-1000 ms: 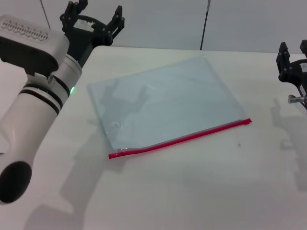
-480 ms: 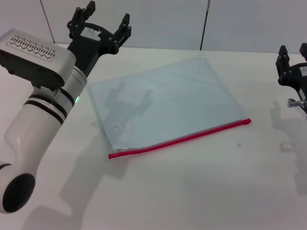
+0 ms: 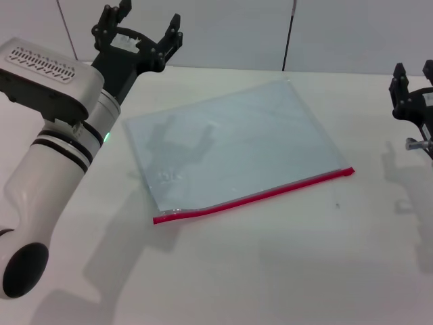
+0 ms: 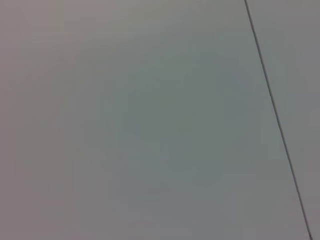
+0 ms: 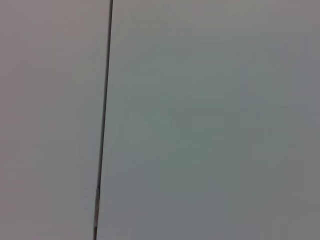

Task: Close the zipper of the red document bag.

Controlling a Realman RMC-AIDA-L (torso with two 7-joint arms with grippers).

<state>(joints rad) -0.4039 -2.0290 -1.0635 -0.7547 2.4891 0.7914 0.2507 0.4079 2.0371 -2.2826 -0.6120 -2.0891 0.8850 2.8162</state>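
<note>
The red document bag (image 3: 230, 142) lies flat on the white table (image 3: 270, 271), a translucent pale blue-grey pouch. Its zipper (image 3: 254, 196) is the bright red strip along the near long edge, running from the near left corner to the right corner. I cannot make out the slider. My left gripper (image 3: 142, 27) hangs open in the air beyond the bag's far left corner, well away from the zipper. My right gripper (image 3: 414, 78) stands open at the right edge of the head view, apart from the bag. Both wrist views show only a blank wall.
The table's far edge meets a grey panelled wall (image 3: 223, 34) with a dark vertical seam (image 3: 289, 34). The left forearm (image 3: 61, 135) stretches over the table's left side. Bare table surface lies in front of the zipper and to its right.
The left arm has shifted slightly sideways, keeping its open gripper at the same height. The bag and the right arm have not moved.
</note>
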